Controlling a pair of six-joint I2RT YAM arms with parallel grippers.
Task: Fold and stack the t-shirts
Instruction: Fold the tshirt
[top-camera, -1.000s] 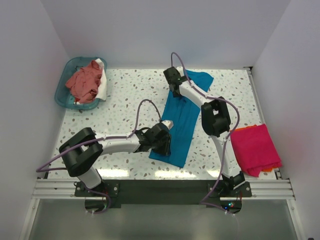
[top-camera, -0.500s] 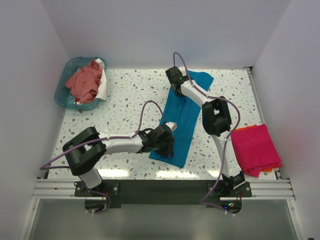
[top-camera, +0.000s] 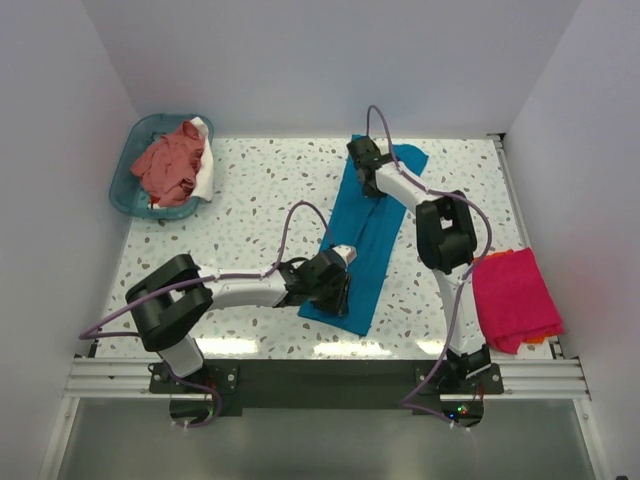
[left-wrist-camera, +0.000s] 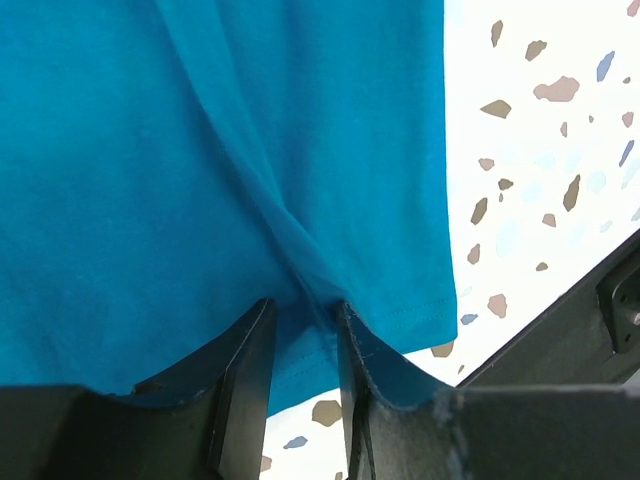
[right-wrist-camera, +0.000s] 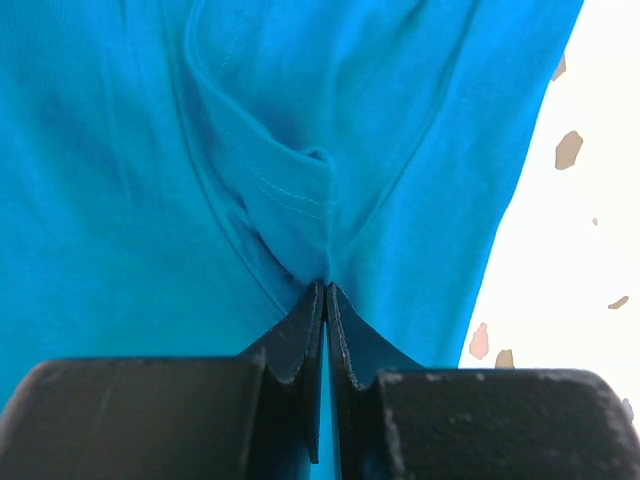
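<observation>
Down at the near edge, the left arm comes up from its base, doubles back at a bulky elbow and lies low and long across the table, forearm pointing right. Its left gripper sits on the near left edge of the teal-blue t-shirt. In the wrist view the left gripper has its two fingers partly drawn in on a ridge of that shirt's cloth. Creases run into the gap and the hem drapes over one finger.

Off to the near right, well apart from both grippers, the magenta-pink t-shirt lies folded at the table's edge. An orange t-shirt peeks out from under it.

Middle of the table now. The teal-blue t-shirt is a long narrow strip running from near to far, leaning slightly right.

The right arm rises from its base, bends at the elbow and reaches up and left to the strip's far end. There the right gripper bears down. Close up, the right gripper has its jaws pressed together, pinching a stitched fold of teal cloth.

Far left corner: the basket holds the crumpled salmon-pink t-shirt, with the white t-shirt beside it.
</observation>
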